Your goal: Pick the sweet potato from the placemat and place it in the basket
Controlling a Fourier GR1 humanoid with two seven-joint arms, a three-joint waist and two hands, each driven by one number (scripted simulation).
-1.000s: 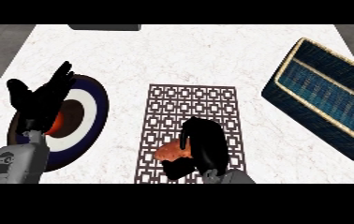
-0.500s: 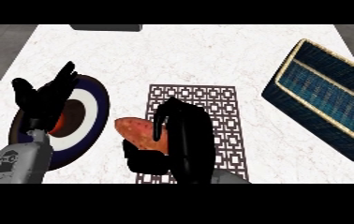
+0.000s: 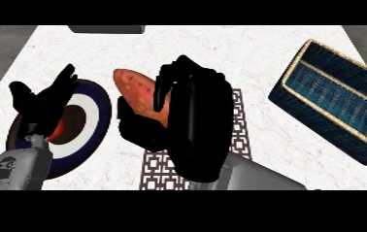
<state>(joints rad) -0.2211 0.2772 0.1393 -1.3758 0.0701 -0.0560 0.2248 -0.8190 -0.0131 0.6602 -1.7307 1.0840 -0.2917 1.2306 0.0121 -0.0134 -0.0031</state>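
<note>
The fingers [image 3: 169, 80] of the right hand [image 3: 195, 126] are curled round the sweet potato [image 3: 135, 93], which is held over the left edge of the placemat [image 3: 159, 169]. The basket [image 3: 327, 105] lies well apart on the worktop [image 3: 237, 51], at the right. The left hand [image 3: 46, 103] is held open over the plate [image 3: 90, 125].
</note>
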